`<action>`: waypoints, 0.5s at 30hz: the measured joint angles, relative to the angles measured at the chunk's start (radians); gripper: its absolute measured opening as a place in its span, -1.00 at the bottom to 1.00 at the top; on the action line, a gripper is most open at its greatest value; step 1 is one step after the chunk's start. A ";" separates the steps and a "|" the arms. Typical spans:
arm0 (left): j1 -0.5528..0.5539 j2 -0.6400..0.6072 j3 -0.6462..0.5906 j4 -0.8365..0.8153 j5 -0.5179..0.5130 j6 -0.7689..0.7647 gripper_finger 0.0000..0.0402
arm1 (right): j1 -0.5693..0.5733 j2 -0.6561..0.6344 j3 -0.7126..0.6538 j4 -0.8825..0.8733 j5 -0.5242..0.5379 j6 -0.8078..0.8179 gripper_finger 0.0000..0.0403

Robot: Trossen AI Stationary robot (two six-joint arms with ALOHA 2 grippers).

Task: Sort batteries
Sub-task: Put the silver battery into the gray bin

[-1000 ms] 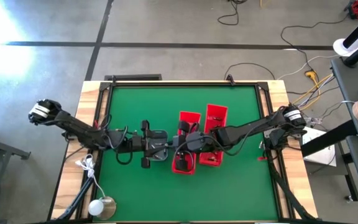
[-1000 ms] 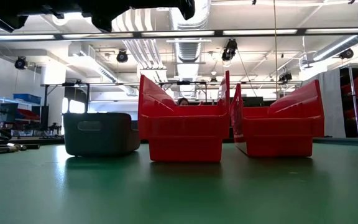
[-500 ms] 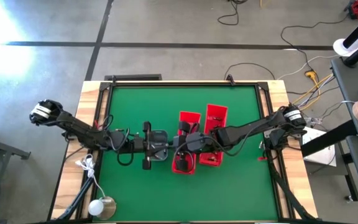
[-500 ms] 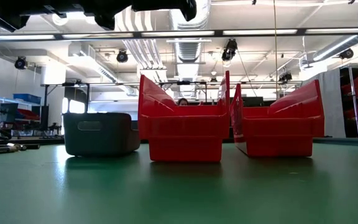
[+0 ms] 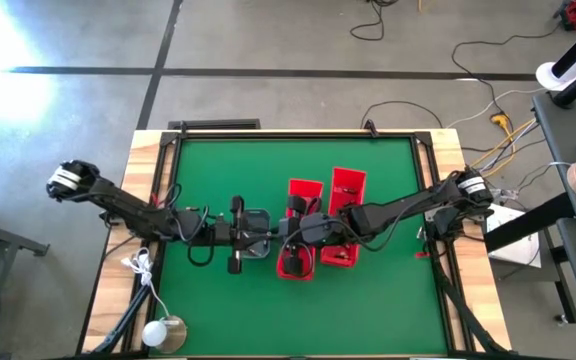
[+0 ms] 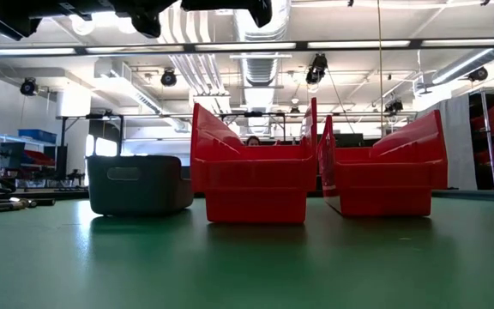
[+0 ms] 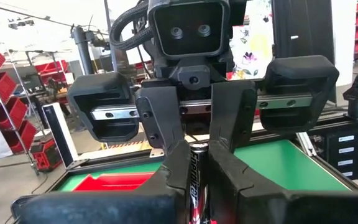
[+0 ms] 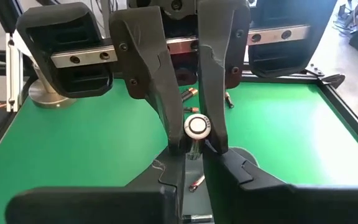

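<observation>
Left gripper (image 7: 191, 165): clenched on a battery (image 7: 194, 180), seen in the left wrist view; black cell with lettering, held upright between the two fingers (image 7: 169, 134).
Left gripper location: placed over the grey tray (image 5: 253, 232), just left of the red bins, in the high view.
Right gripper (image 8: 192, 134): clenched on the same battery (image 8: 197, 126); silvery end cap is faced toward the wrist camera.
Right gripper location: held at the grey tray's right edge, meeting the left gripper, in the high view.
Loose batteries (image 8: 189, 93): a few small cells are seen lying on the green mat (image 8: 92, 137) beyond the right gripper; exact count cannot be told.
Bins: two red bins are set side by side, right red bin (image 6: 384, 167) just beside the left one; grey tray is set left of both in the low view.
</observation>
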 joint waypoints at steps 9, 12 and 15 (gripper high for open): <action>0.000 -0.073 -0.018 -0.122 -0.058 -0.050 -0.94 | -0.002 -0.034 0.003 -0.093 0.012 0.121 -0.32; 0.011 -0.074 -0.018 -0.249 -0.179 -0.094 -0.95 | 0.003 -0.058 0.003 -0.229 0.034 0.173 -0.19; 0.054 -0.073 0.000 -0.448 -0.204 -0.191 -0.95 | 0.014 -0.062 0.003 -0.346 0.058 0.244 -0.11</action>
